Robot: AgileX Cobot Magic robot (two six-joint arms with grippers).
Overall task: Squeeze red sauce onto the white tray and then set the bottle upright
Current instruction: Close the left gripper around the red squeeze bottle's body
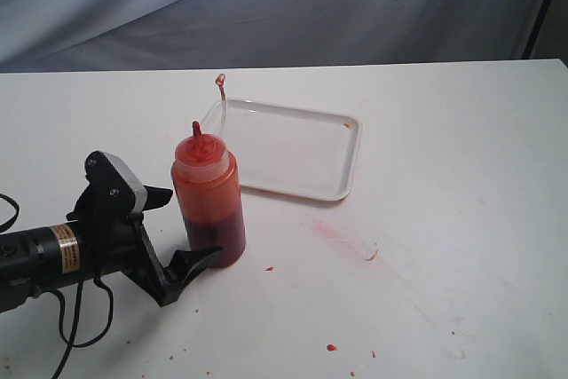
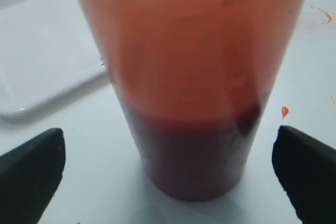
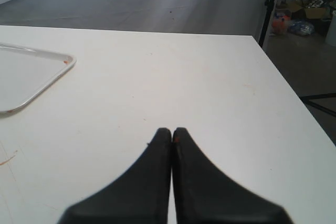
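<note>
The left gripper (image 1: 191,225) is spread wide, its black fingers (image 2: 31,167) on either side of the bottle (image 1: 209,201) without touching it, holding nothing. The bottle stands upright on the table (image 1: 444,219), just beside the near edge of the white tray (image 1: 293,153). Dark red sauce (image 1: 218,232) fills its lower part. The right gripper (image 3: 172,132) is closed tight and empty, above the table to the right of the tray.

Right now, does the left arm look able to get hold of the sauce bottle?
Probably yes. The left pincer is open, with one finger on each side of the upright bottle, low on its body, and nothing stands between them. It seems to need only to close.
</note>
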